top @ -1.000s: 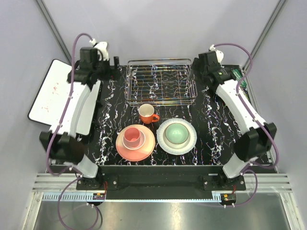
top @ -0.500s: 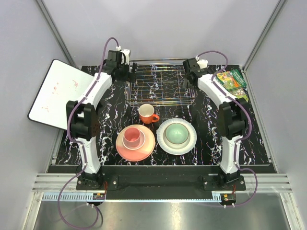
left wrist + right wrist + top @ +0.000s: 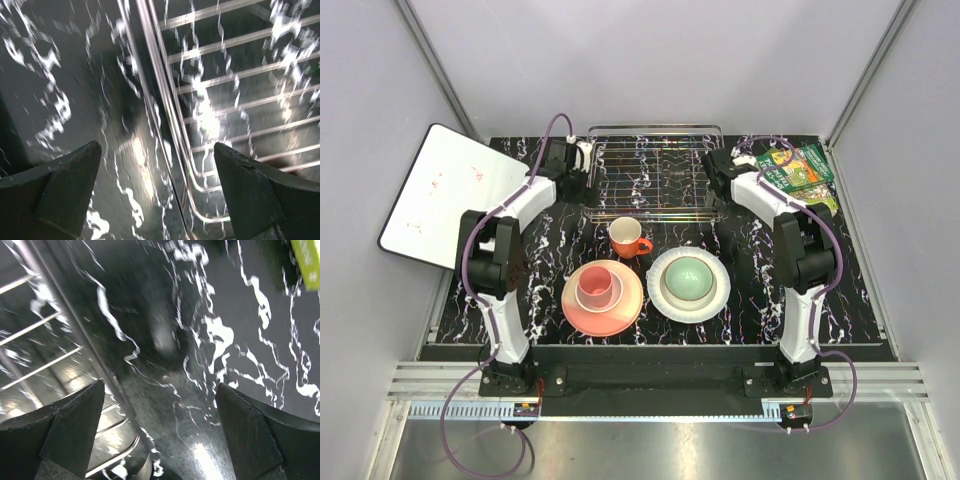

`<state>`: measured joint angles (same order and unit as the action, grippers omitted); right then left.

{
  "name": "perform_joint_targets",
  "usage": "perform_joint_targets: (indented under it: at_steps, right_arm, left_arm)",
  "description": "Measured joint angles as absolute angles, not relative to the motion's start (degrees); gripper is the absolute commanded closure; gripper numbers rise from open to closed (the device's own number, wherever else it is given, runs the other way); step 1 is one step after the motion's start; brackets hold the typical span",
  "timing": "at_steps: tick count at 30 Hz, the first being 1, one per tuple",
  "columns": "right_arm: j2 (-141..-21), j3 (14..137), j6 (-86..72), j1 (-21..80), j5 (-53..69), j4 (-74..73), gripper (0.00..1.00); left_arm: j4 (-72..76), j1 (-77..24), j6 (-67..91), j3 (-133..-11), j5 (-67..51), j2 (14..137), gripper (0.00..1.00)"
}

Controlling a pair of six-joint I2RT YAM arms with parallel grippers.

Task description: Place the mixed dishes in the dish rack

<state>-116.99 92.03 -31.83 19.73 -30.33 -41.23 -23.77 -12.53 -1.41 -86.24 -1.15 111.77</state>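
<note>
The silver wire dish rack (image 3: pixel 655 170) stands at the back middle of the table. My left gripper (image 3: pixel 582 182) is open at its left side; in the left wrist view (image 3: pixel 157 190) the rack's side rail (image 3: pixel 170 115) runs between the jaws. My right gripper (image 3: pixel 717 187) is open and empty at the rack's right side (image 3: pixel 160 432), with the rack (image 3: pixel 45 340) beside its left finger. An orange mug (image 3: pixel 625 237) stands in front of the rack. A pink cup (image 3: pixel 597 287) sits on the pink plate (image 3: pixel 625 312). A pale green bowl (image 3: pixel 687 278) sits on the white plate (image 3: pixel 718 295). No orange-and-white bowl shows.
A whiteboard (image 3: pixel 435 195) lies off the table's left edge. Green-covered books (image 3: pixel 800 168) lie at the back right corner, and a corner of them shows in the right wrist view (image 3: pixel 306 262). The table top is black with white veins.
Both arms have swung inward from the table's outer sides, and their grippers have come down to the rack's left and right sides. The dishes have not moved.
</note>
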Motion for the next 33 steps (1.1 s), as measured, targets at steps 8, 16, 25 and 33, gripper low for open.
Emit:
perform_joint_targets:
  at_steps: [8,16,25,33]
  right_arm:
    - [-113.36,86.41,-34.59,19.7,-28.8,-40.99,0.04]
    - [-111.74,84.55,-35.75,19.7,-27.16,-40.53,0.04]
    - [-110.63,84.16,-35.88,19.7,-26.85,-40.51,0.03]
    - [-108.33,84.42,-35.68,19.7,-26.76,-40.56,0.02]
  left_arm:
    - [-21.12,-13.23,-1.91,-81.21,-0.95,107.28,0.01]
    - [-18.24,-13.67,-1.26,-74.89,-0.91,102.5,0.02]
    - [-15.29,-14.57,-0.89,-70.04,-0.84,99.04,0.02]
    - [-15.53,-15.09,-0.95,-67.88,0.38,96.14,0.01]
